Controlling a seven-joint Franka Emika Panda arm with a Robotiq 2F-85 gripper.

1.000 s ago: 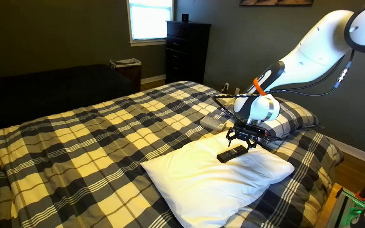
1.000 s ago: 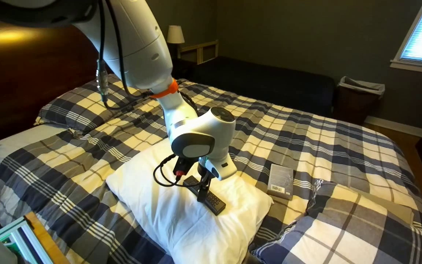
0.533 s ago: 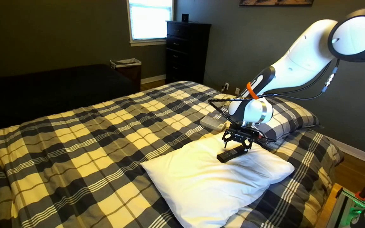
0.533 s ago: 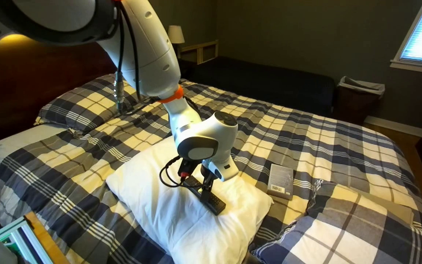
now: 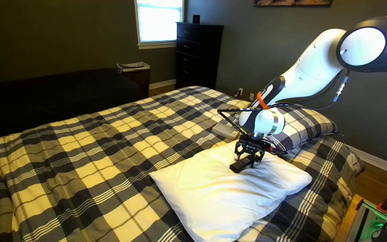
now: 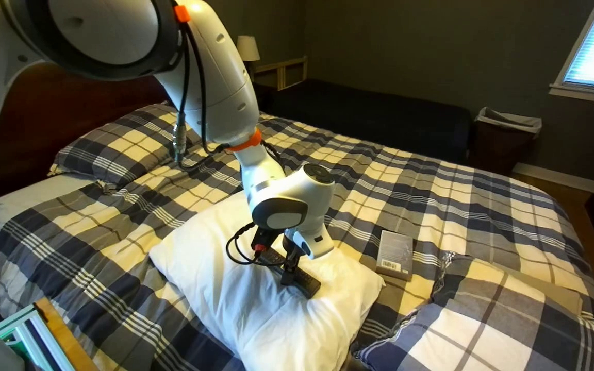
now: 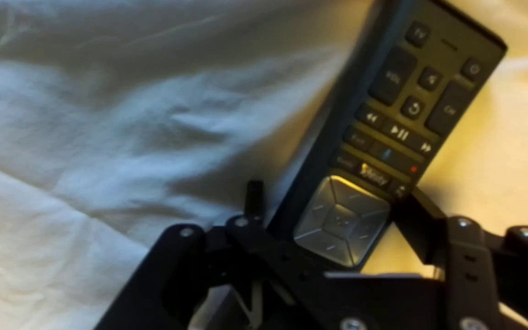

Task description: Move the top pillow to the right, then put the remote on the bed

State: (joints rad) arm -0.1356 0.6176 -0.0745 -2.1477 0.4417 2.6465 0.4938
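On the bed [image 6: 431, 190], a box [image 6: 395, 251] lies near the white pillow [image 6: 268, 314].

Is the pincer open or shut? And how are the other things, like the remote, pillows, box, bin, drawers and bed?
Pincer: open around the remote, a gap showing on one side
Remote: lying buttons up
White pillow: creased, under the remote
Top pillow: lying beside the white pillow
Other plaid pillow: lying near the headboard
Grey box: lying flat, barcode up
Bin: upright, no lid
Drawers: look shut
Bed: made, slightly rumpled
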